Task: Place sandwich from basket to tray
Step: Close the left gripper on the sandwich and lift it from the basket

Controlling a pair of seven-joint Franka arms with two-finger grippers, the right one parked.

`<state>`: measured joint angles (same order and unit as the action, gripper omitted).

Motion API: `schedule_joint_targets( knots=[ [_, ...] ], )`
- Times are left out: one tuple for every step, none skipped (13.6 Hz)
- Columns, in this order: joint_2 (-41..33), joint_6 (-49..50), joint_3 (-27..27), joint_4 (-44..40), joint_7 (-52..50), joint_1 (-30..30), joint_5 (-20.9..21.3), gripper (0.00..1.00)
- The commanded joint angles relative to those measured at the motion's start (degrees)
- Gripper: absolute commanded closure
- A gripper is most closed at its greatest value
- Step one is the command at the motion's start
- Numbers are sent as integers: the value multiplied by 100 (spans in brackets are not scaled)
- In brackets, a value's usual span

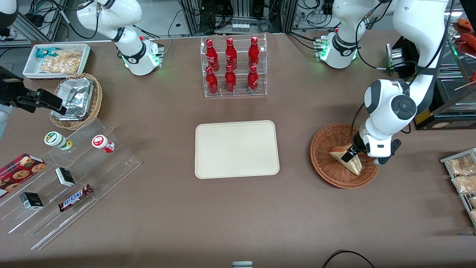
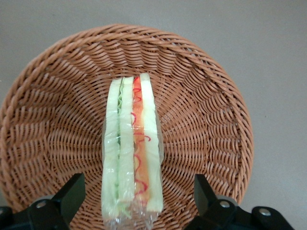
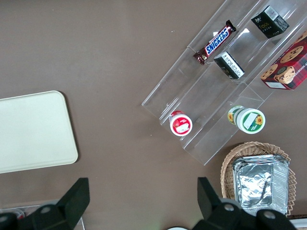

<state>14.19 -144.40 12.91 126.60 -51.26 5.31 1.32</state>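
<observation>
The sandwich (image 1: 355, 165), a plastic-wrapped wedge of white bread with red-orange and green layers, lies in the round reddish-brown wicker basket (image 1: 322, 163) toward the working arm's end of the table. In the left wrist view the sandwich (image 2: 132, 143) rests edge-up on the basket (image 2: 48, 120) weave. My gripper (image 1: 351, 152) hovers above the basket and the sandwich. It is open (image 2: 136, 196), with a gap between each black finger (image 2: 72, 191) and the bread. The plain cream-beige tray (image 1: 237, 149) lies flat at the table's middle, beside the basket.
A clear rack of red bottles (image 1: 232, 67) stands farther from the front camera than the tray. Clear acrylic steps (image 1: 70, 178) with snacks, a tan basket with a foil container (image 1: 76, 98) and a white bin (image 1: 55, 59) lie toward the parked arm's end. Bagged snacks (image 1: 463, 175) lie near the basket.
</observation>
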Motion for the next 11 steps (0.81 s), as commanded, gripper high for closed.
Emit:
schedule_joint_targets(
  knots=[
    [110,-106,19,-21,-139,5,35,0],
    [188,-106,19,-56,-139,5,35,4],
    [215,-106,19,-65,-139,5,35,30],
    [216,-98,19,-56,-130,14,35,60],
    [216,-89,19,-56,-86,5,35,83],
    [207,-63,19,-73,-60,5,35,90],
    [181,-1,10,-169,-68,5,44,91],
    [111,165,10,-240,-60,14,44,92],
    [-12,532,10,-432,-51,5,79,93],
    [-117,1153,19,-739,-42,5,88,93],
    [-188,1916,53,-1194,10,-12,97,92]
  ],
)
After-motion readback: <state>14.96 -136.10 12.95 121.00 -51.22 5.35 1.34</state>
